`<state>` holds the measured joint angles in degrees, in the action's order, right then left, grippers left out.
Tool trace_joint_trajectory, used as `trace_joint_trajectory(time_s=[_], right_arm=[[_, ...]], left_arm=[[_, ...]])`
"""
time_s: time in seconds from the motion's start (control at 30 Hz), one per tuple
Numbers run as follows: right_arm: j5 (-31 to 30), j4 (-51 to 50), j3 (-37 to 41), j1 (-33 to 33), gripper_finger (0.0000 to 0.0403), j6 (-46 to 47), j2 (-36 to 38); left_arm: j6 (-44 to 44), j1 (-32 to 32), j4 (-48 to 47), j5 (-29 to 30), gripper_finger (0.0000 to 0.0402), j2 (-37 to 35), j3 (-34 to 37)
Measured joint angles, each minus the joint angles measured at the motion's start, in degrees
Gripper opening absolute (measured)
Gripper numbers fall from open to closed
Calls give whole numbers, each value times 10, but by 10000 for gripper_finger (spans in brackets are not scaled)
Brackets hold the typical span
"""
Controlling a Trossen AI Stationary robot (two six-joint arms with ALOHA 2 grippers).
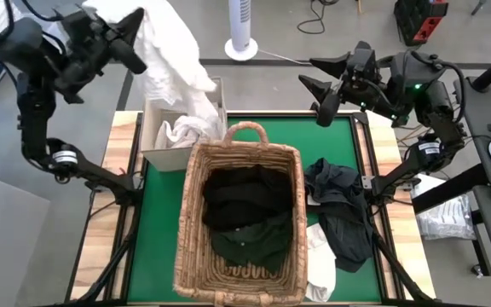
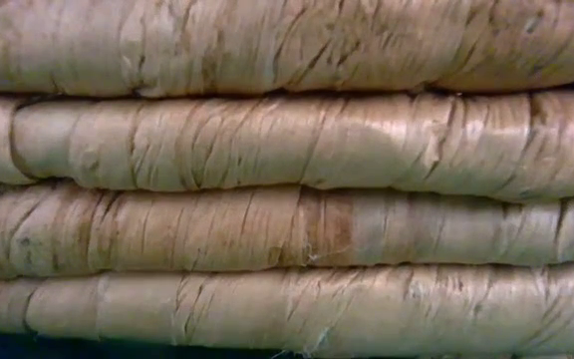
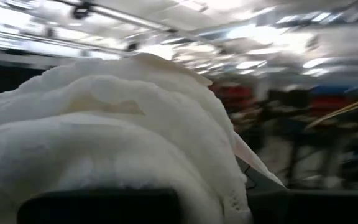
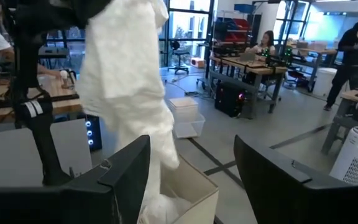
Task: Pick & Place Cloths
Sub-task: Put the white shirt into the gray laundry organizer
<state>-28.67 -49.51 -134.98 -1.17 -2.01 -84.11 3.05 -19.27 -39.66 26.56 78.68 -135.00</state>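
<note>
From the high view, the left gripper (image 1: 135, 53) is up above the table's far left corner, clamped on a big white cloth (image 1: 170, 60) that hangs down from it toward an open cardboard box (image 1: 153, 128). The box already has more white fabric (image 1: 186, 130) bunched inside. Right next to the box sits the wicker basket (image 1: 196, 205) on the green mat (image 1: 156, 230), with dark cloths (image 1: 245, 213) piled in it (black on top, dark green nearer the front, as far as I can tell). Another dark cloth (image 1: 341, 209) lies on the mat just beside the basket, and a small white piece (image 1: 320, 260) lies against the basket's right wall. The right gripper (image 1: 320, 89) hovers over the far right of the mat, fingers apart, nothing in them.

The low view is basically all basket (image 2: 287, 179): woven strands filling everything, so no help there.

Left wrist view: the white cloth (image 3: 104, 143) bulges over the fingers and hides them; the room behind is a blur.

Right wrist view: its own two fingers (image 4: 123, 180) stand wide apart, and between them the white cloth (image 4: 126, 81) dangles from the left arm down into the box (image 4: 191, 190). People sit and stand at desks in the room behind.
</note>
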Motion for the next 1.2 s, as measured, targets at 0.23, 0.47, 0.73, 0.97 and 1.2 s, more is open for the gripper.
trace_joint_trajectory(time_s=[0.23,0.47,0.73,0.97,1.2], right_arm=[[0,-5,0,0,225,1,-3],[0,-41,0,0,222,24,-4],[-1,-78,0,0,222,45,-4],[-1,-90,0,0,219,53,-4],[-1,-113,0,0,219,57,-4]], left_arm=[[49,-15,-41,85,21,22,0],[7,-65,-151,72,21,58,0],[-89,-146,-255,-70,21,91,0],[-134,-208,-356,-206,21,125,0],[-134,-224,-449,-285,21,155,0]])
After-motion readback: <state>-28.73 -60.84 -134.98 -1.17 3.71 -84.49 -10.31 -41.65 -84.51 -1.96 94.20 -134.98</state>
